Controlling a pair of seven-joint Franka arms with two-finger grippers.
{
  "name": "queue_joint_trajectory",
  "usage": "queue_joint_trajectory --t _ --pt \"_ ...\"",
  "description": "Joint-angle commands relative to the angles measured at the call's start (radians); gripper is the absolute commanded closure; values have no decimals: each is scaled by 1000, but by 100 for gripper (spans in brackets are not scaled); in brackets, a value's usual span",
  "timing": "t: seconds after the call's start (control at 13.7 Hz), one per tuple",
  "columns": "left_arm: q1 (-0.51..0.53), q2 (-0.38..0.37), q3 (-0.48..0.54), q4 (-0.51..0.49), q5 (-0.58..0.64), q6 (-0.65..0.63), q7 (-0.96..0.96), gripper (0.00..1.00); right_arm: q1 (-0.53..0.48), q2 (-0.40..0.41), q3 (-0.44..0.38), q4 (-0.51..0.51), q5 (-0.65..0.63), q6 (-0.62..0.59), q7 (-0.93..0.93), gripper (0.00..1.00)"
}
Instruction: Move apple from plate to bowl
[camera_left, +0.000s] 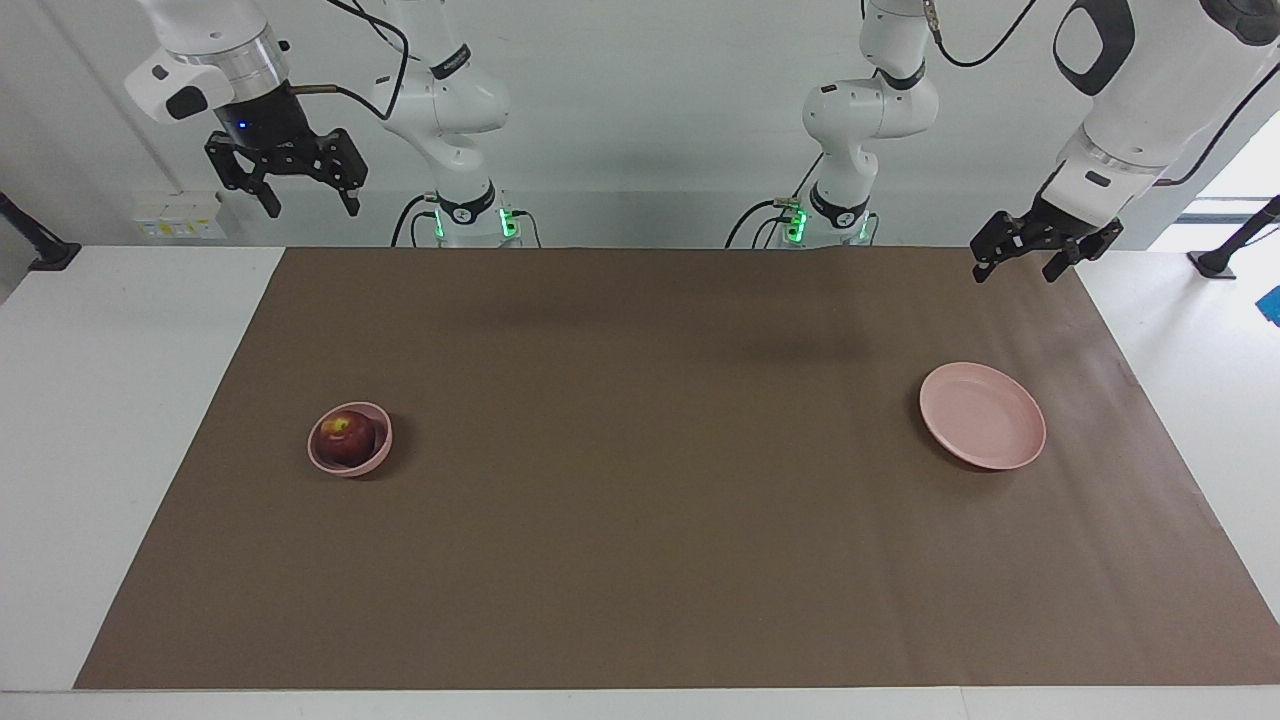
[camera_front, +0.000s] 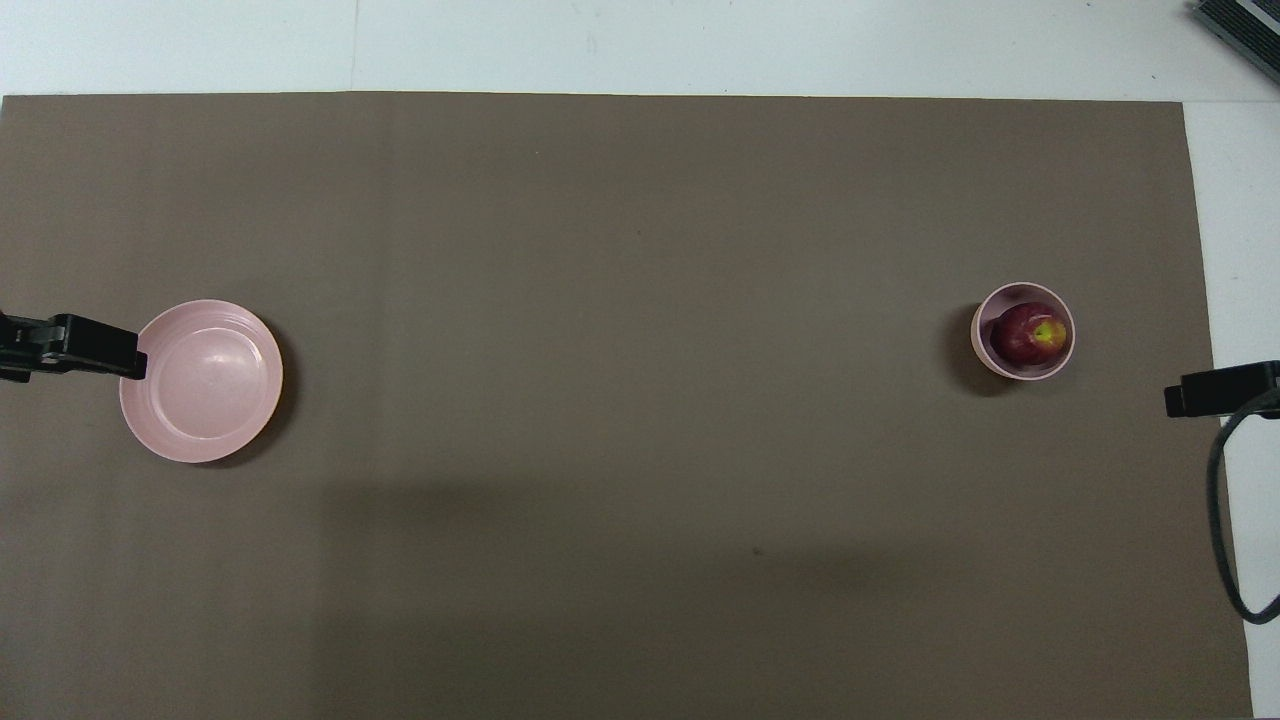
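Observation:
The dark red apple (camera_left: 346, 437) lies in the small deep pink bowl (camera_left: 381, 449) toward the right arm's end of the table. It also shows in the overhead view (camera_front: 1027, 334), inside the bowl (camera_front: 1000, 366). The wide pink plate (camera_left: 982, 415) is bare, toward the left arm's end, and shows in the overhead view (camera_front: 205, 380). My right gripper (camera_left: 312, 208) is open and empty, raised high near its base. My left gripper (camera_left: 1015, 275) is open and empty, raised over the mat's edge near the plate.
A brown mat (camera_left: 660, 500) covers most of the white table. Parts of the left gripper (camera_front: 70, 346) and the right gripper (camera_front: 1222, 388) show at the sides of the overhead view. A black cable (camera_front: 1222, 530) hangs by the right one.

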Motion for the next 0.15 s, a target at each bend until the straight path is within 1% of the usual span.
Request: queue_joint_trajectory --t 0.0,0.07 --pt "4 6 0 20 2 -19 -5 0 -7 -13 3 -19 23 7 -14 0" --pt "4 6 0 20 2 -19 -5 0 -7 -14 3 -19 23 7 -14 0"
